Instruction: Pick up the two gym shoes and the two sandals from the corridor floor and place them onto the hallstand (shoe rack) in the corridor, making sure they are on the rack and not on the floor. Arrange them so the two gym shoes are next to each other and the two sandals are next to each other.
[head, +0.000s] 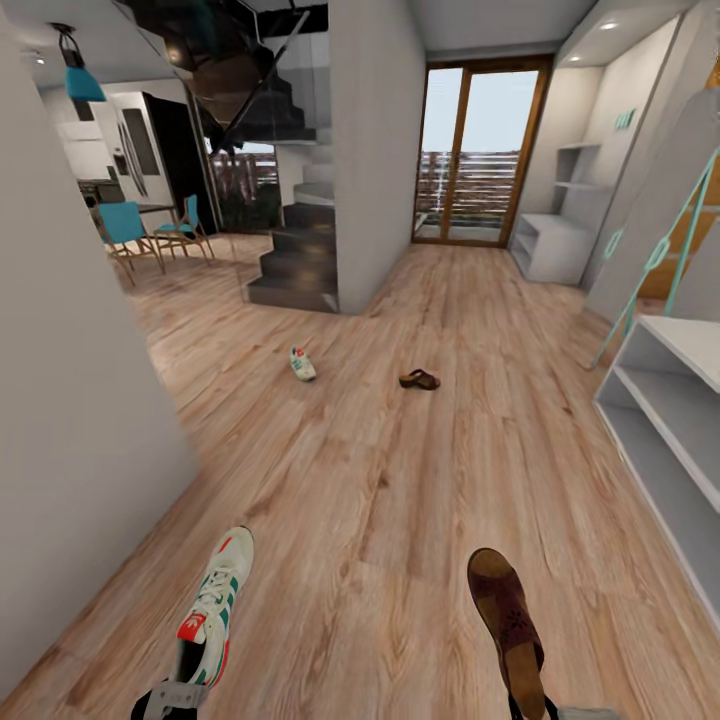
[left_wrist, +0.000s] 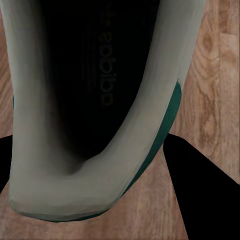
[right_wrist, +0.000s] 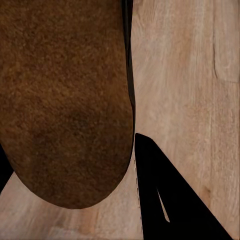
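Observation:
One gym shoe (head: 214, 607), white with green stripes and a red-orange tongue label, is held off the corridor floor (head: 380, 520) at the lower left, with my left gripper (head: 172, 697) shut on its heel. The left wrist view looks into its dark opening (left_wrist: 95, 90) beside a black finger (left_wrist: 205, 195). A brown sandal (head: 505, 618) is held at the lower right by my right gripper (head: 533, 708); its insole (right_wrist: 65, 100) lies beside a finger (right_wrist: 165, 190). The other gym shoe (head: 302, 364) and the other sandal (head: 419, 379) lie on the floor ahead. The hallstand (head: 548, 240) stands far right, just behind the low white bench.
A low white two-shelf bench (head: 665, 420) runs along the near right wall. A grey wall (head: 70, 400) closes the left side. Dark stairs (head: 295, 265) and a pillar (head: 375, 150) stand ahead at left, with blue chairs (head: 150, 235) beyond. A glass door (head: 478, 150) ends the corridor.

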